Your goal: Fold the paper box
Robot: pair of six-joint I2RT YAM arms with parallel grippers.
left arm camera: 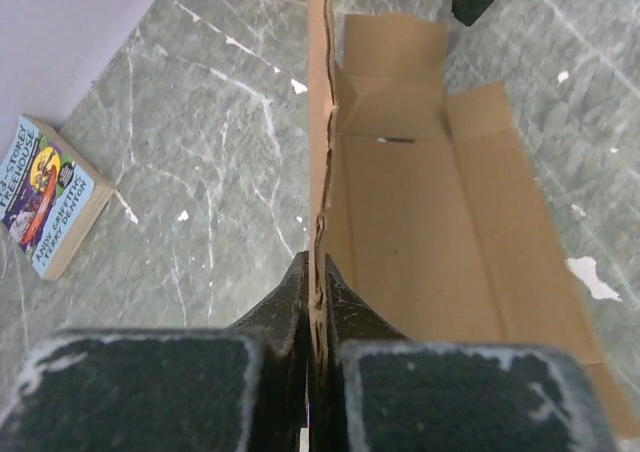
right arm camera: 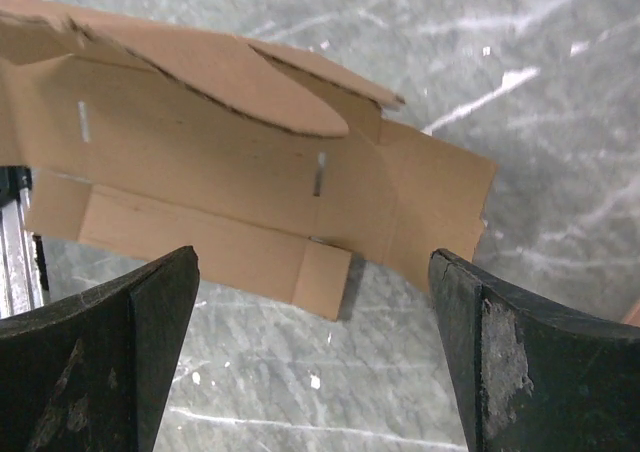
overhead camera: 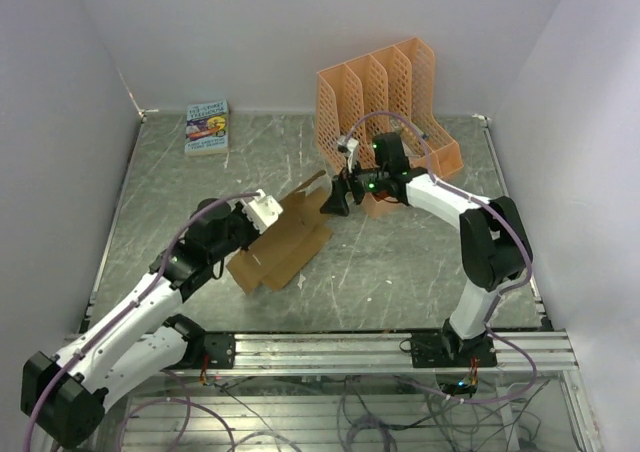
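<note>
Sprawling tan paper box (overhead camera: 288,240), flap upright

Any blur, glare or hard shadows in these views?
Top external: even light, soft shadow under the paper box, no strong glare on the table. Left wrist: the left gripper blurred up close, box beyond it sharp. Right wrist: the right gripper soft, box sharp, small shadow beneath its tab.

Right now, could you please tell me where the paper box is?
In the top view the paper box sits left of the table's centre. One edge is pinched in the left tool, and the open right tool is at its far end, near the orange rack.
</note>
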